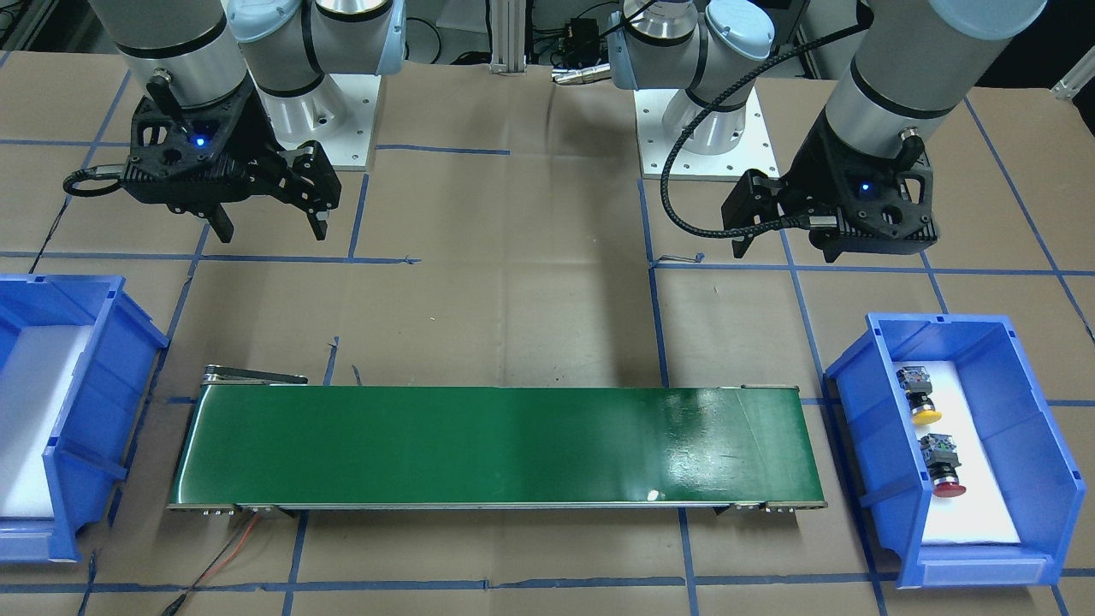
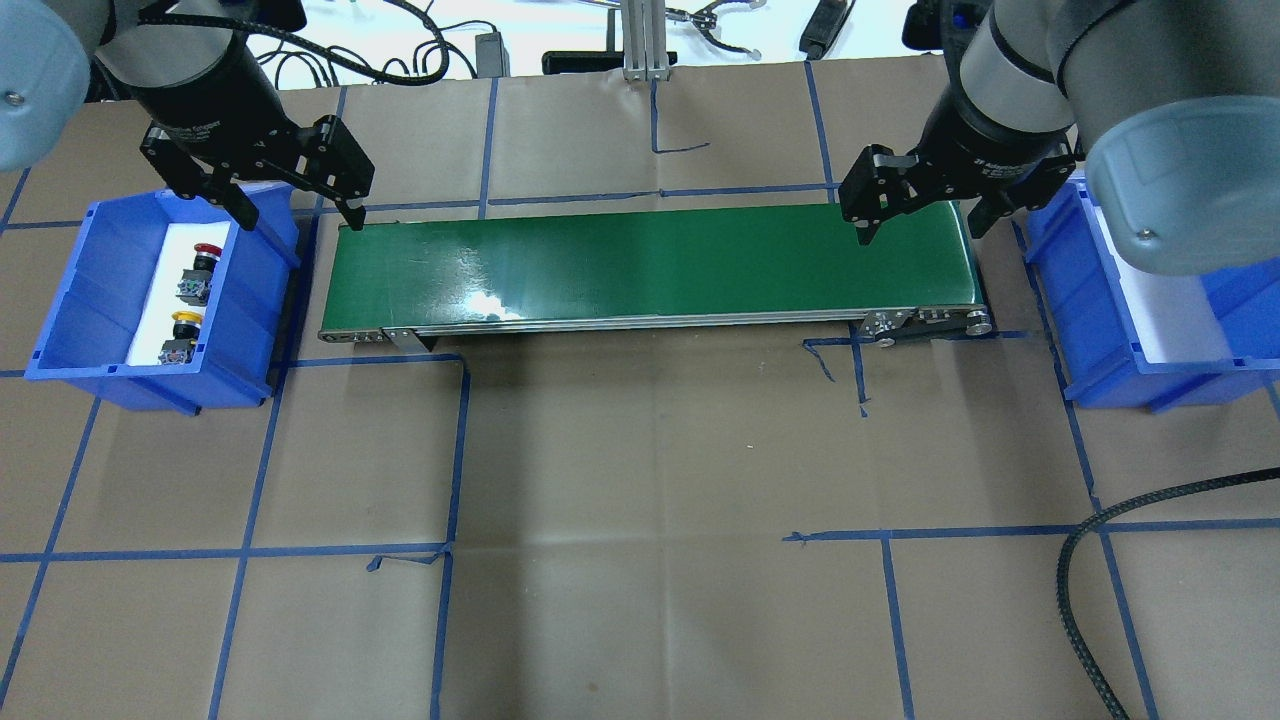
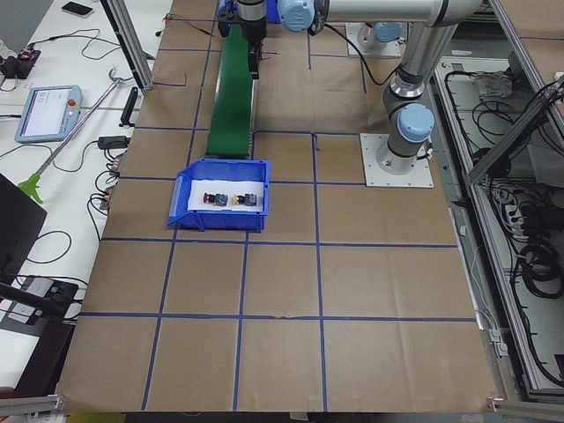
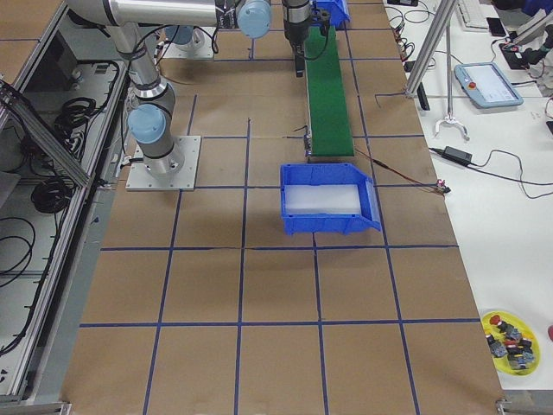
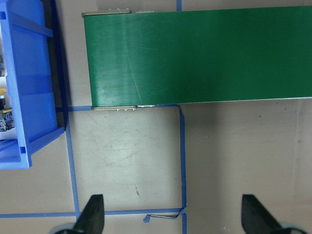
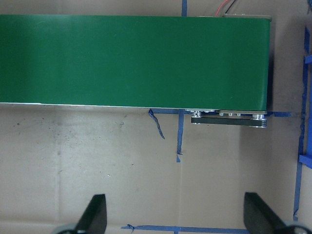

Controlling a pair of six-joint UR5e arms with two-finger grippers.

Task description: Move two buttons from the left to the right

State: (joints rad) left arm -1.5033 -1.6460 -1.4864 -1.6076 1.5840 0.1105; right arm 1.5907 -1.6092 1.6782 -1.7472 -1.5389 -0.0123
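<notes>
At the upper left of the overhead view, the left gripper (image 2: 298,205) hung with its jaws spread wide and nothing between them, above the gap between the blue left bin (image 2: 60,320) and the near end of the green conveyor belt (image 2: 650,265). It touched neither. At the upper right, the right gripper (image 2: 920,215) was just as wide and just as empty over the belt's other end, beside the right bin (image 2: 1090,310), whose white liner was bare.

Both buttons lay on their sides on the white liner of the left bin. The red button (image 2: 205,255) was higher in the frame and the yellow button (image 2: 183,325) just below it, close together but apart.

Each arm seemed stationed at its own end of the belt, probably so the left could load and the right unload. No transfer looked to have begun.
</notes>
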